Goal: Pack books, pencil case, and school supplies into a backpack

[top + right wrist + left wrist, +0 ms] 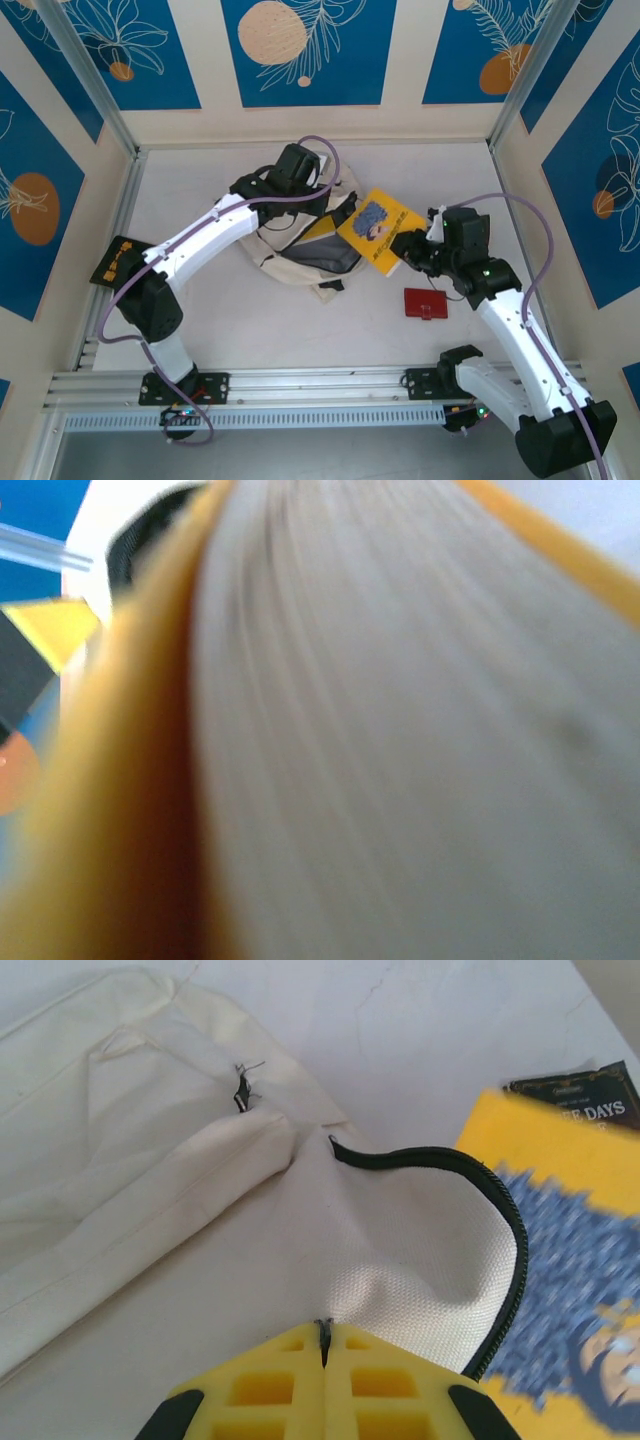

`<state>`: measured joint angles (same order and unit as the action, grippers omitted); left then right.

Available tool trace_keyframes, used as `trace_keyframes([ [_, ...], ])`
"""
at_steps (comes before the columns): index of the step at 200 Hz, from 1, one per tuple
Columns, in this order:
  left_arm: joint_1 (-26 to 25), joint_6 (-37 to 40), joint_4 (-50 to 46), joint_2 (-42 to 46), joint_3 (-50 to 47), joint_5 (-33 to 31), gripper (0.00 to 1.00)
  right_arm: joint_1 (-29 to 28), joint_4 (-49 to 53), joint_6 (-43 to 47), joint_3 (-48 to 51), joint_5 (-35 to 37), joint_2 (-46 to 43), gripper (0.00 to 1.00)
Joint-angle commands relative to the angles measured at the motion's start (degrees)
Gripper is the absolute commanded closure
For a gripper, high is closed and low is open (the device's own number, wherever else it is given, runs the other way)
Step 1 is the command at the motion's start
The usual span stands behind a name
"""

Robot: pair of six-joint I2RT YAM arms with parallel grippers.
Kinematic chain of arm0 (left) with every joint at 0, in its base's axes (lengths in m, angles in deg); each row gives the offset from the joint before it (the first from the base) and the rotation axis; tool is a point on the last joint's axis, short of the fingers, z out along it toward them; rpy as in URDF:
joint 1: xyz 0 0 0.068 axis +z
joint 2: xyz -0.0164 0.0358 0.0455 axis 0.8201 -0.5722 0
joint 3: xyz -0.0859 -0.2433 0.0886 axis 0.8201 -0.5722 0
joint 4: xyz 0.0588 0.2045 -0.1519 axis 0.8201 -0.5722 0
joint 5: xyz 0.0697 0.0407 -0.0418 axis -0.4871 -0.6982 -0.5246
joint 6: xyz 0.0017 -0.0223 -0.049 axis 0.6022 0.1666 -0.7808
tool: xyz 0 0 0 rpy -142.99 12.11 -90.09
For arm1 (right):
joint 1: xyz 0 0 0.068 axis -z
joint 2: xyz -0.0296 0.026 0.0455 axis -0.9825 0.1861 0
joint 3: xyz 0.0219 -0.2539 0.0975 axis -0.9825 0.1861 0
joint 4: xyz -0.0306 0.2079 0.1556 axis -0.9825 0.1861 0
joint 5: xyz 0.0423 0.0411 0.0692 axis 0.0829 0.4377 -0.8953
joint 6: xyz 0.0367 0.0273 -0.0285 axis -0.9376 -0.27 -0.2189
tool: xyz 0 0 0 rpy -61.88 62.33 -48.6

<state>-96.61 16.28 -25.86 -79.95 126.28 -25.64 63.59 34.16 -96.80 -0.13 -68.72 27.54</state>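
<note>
A: At the middle of the table, the soft cream-white fabric backpack lies slumped. Who holds it?
B: The left gripper, pinched tight on its cloth by the black zipper. The right gripper clamps the thin bright-yellow paperback just beside its opening; the flat dark-red pencil case lies apart.

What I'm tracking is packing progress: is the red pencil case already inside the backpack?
No, the pencil case lies flat on the table, apart from the backpack and off to its right in the top view.
</note>
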Motion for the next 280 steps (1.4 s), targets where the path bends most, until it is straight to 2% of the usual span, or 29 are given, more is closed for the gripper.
trace_keyframes([
  [1, -0.39, -0.93, 6.15, 0.21, 3.53, 1.89, 1.0, -2.25, -5.77, -4.23, 2.54, -3.65, -0.76, 0.94],
  [30, -0.64, -0.52, 7.35, 0.13, 3.35, 3.26, 1.0, -3.08, -16.61, -10.18, 6.1, -7.67, 2.97, 0.94],
  [68, -0.69, -0.67, 6.73, 0.47, 2.99, 4.12, 1.0, -4.0, -27.83, -14.51, 3.37, -9.28, 12.54, 0.94],
  [107, -0.92, -1.55, 7.06, 0.54, 2.32, 5.41, 1.0, -8.11, -35.64, -18.14, 0.15, -1.61, 23.65, 0.94],
  [168, -0.93, -3.95, 8.27, 0.82, 2.05, 2.98, 1.0, -13.32, -44.21, -23.72, -6.53, 12.35, 41.33, 0.94],
  [223, -0.81, -5.31, 8.36, -0.11, 2.35, 1.46, 1.0, -14.72, -52.68, -27.25, -12.58, 13.52, 54.85, 0.94],
  [250, -0.67, -5.72, 6.92, -1.65, 3.76, 0.58, 1.0, -15.69, -53.55, -29.66, -15.99, 13.28, 59.22, 0.84],
  [280, -0.3, -5.9, 6.34, -1.99, 3.75, 0.4, 1.0, -15.69, -52.2, -28.34, -15.66, 10.61, 58.59, 0.51],
])
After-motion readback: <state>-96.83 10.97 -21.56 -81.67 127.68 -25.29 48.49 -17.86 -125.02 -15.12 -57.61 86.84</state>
